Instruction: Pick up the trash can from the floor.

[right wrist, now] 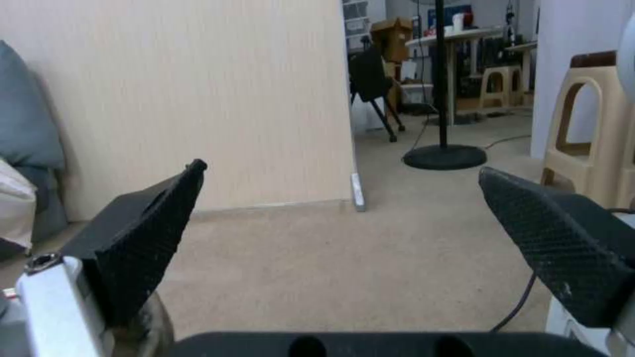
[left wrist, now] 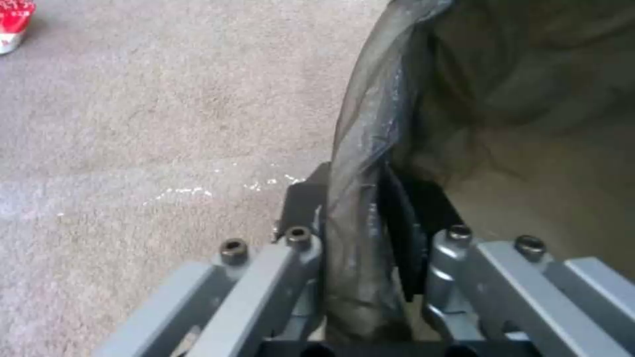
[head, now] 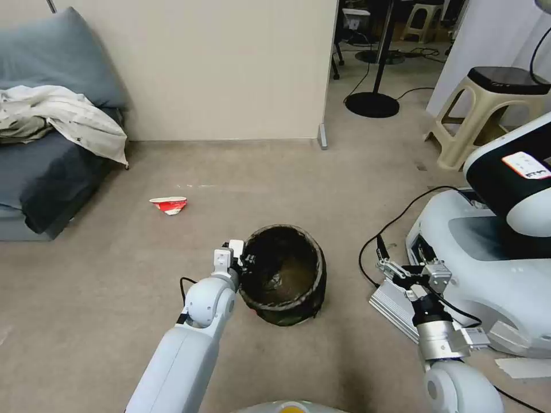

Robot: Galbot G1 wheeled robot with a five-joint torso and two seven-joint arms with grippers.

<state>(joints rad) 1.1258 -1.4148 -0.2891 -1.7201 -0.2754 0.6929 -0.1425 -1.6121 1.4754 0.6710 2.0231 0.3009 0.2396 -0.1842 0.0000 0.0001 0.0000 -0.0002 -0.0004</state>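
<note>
The trash can (head: 284,275), a small round bin lined with a dark bag folded over its rim, is straight ahead of me, seen against the beige floor (head: 103,287). My left gripper (head: 243,259) is at the can's left rim. In the left wrist view the left gripper (left wrist: 360,198) is shut on the bag-covered rim of the trash can (left wrist: 529,99), one finger outside and one inside. I cannot tell whether the can's base rests on the floor (left wrist: 132,124). Off to the right, my right gripper (head: 402,269) hangs open and apart from the can, its fingers (right wrist: 542,223) spread wide on nothing.
A crumpled red-and-white paper cup (head: 169,205) lies on the floor left of the can, also in the left wrist view (left wrist: 12,25). A grey sofa (head: 40,172) stands at left. A white machine (head: 488,258) with a black cable (head: 396,221) and a beige stool (head: 488,115) crowd the right.
</note>
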